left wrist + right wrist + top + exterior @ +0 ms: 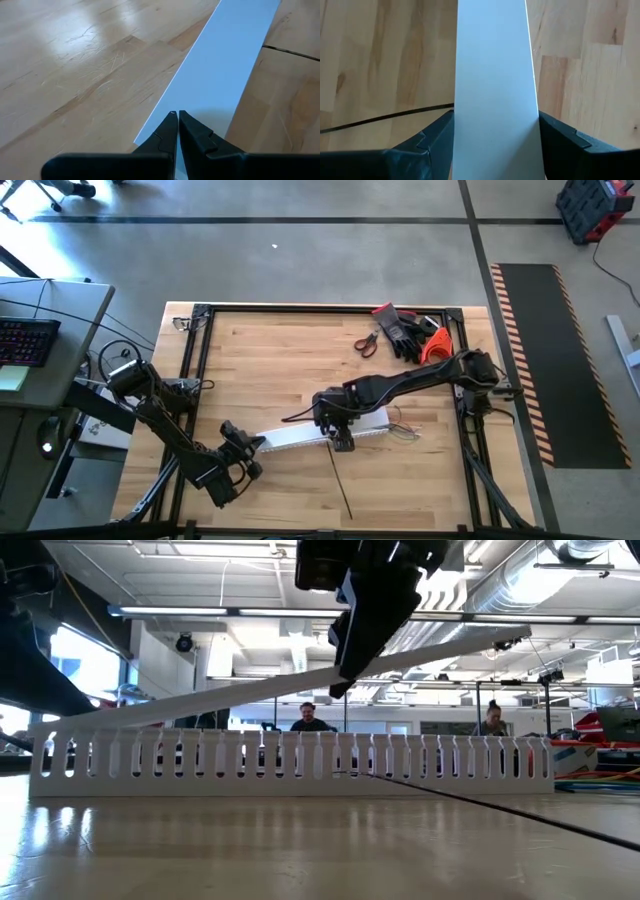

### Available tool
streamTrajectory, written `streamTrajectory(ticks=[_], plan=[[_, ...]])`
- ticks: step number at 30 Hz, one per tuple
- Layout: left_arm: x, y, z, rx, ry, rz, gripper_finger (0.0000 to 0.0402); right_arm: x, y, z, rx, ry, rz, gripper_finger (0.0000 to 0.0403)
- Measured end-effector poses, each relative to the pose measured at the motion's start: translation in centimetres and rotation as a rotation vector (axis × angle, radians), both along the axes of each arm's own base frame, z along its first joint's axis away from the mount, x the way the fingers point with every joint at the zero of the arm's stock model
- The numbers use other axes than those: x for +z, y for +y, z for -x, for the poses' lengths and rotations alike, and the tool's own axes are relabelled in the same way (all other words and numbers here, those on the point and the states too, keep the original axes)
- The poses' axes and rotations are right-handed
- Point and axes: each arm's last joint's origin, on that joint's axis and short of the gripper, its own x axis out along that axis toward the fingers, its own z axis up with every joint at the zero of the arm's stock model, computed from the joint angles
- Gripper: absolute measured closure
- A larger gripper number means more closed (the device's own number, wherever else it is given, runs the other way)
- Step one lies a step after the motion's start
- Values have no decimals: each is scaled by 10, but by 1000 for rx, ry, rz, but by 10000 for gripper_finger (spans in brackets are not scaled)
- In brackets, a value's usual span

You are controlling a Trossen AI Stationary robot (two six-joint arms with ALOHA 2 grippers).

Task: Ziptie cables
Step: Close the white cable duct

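Over the duct (290,755), its white lid strip (495,90) is held — right gripper (495,145) spanning its width, left gripper (177,117) resting shut on its end — seating judged next, cables untied.

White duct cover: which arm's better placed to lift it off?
Right. Right gripper clamps the white cover across both edges, one end tilted off the duct; left gripper is shut, tips at its end.

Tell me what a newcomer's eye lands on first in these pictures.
First, the long white flat strip, a cover lifted at a slant above the comb-toothed white duct in the middle of the wooden table. The right gripper clasps the strip across its width near the middle, while the left gripper rests on its end, fingers shut. Red-handled scissors and black gloves lie at the table's far right corner.
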Motion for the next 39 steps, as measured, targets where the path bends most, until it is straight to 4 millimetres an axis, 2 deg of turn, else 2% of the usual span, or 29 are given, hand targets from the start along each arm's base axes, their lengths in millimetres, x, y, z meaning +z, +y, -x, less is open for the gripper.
streamTrajectory(ticks=[7, 15, 21, 24, 27, 34, 39], plan=[[-2, 0, 0, 0, -3, 14, 402, -22, 1, -4, 18, 64, 16, 192], [-2, 0, 0, 0, 1, 18, 402, -26, 1, -5, 25, 74, 20, 193], [19, 1, 0, -61, 15, 21, 402, -26, 2, -5, 26, 74, 20, 193], [31, 4, -6, -94, 4, -12, 402, -26, 1, -5, 25, 74, 20, 193], [33, 8, -16, -110, 3, -50, 402, -26, 1, -5, 24, 74, 20, 193], [20, 12, -51, -221, 110, -57, 402, -26, 0, -5, 19, 76, 23, 193], [15, 17, -59, -223, 137, -64, 402, -27, 0, -4, 14, 94, 27, 193]])
